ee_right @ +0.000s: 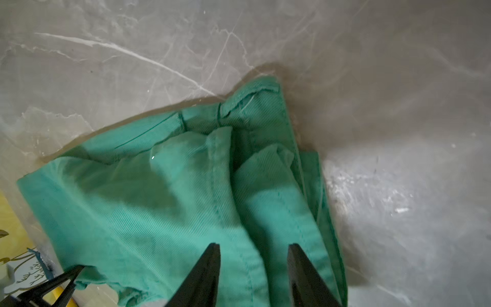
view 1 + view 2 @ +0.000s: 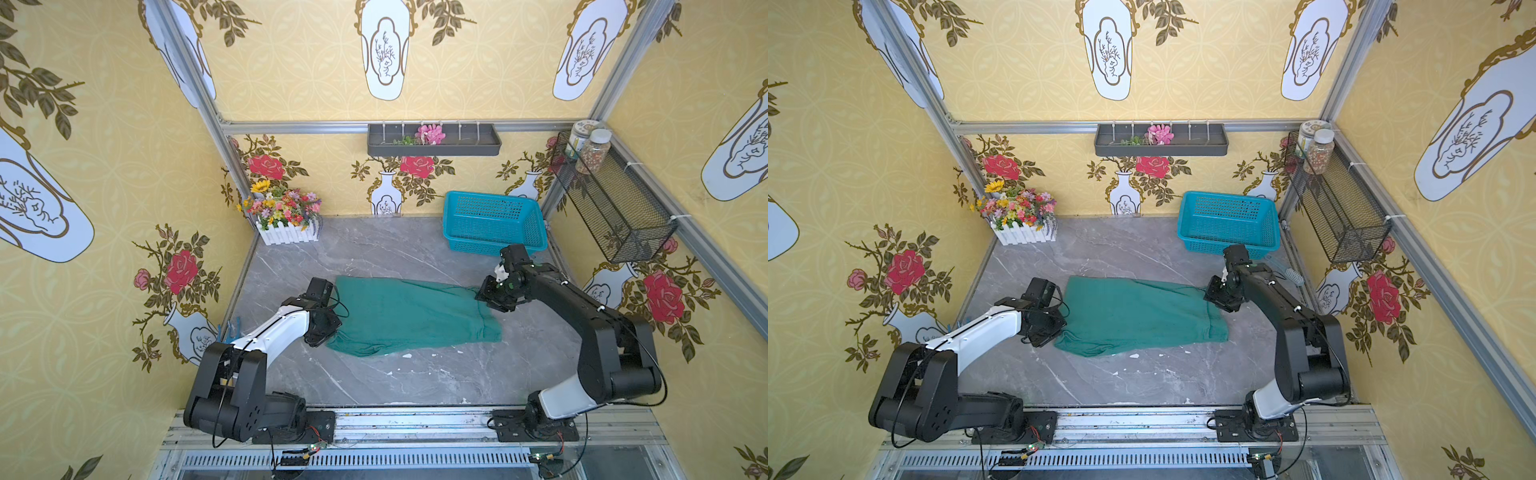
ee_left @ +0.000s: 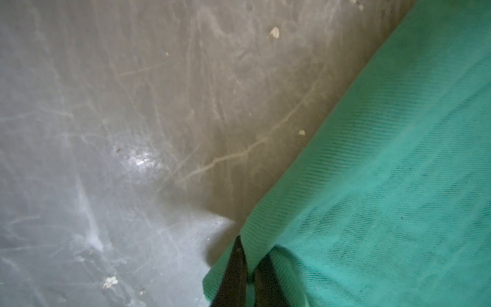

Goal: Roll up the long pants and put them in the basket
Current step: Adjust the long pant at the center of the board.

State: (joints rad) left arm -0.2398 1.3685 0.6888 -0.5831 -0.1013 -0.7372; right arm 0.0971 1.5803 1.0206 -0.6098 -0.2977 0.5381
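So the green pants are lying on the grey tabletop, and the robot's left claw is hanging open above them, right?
Not quite. The left claw is shut, pinching the edge of the green pants, as the left wrist view shows. The pants do lie on the grey tabletop.

The grey marbled desk (image 2: 374, 257) carries the long pants (image 2: 407, 316), spread flat. Beyond the pants stand a turquoise mesh basket (image 2: 490, 244) and a white-fenced flower box (image 2: 286, 233). White flecks (image 2: 407, 356) lie just in front of them.
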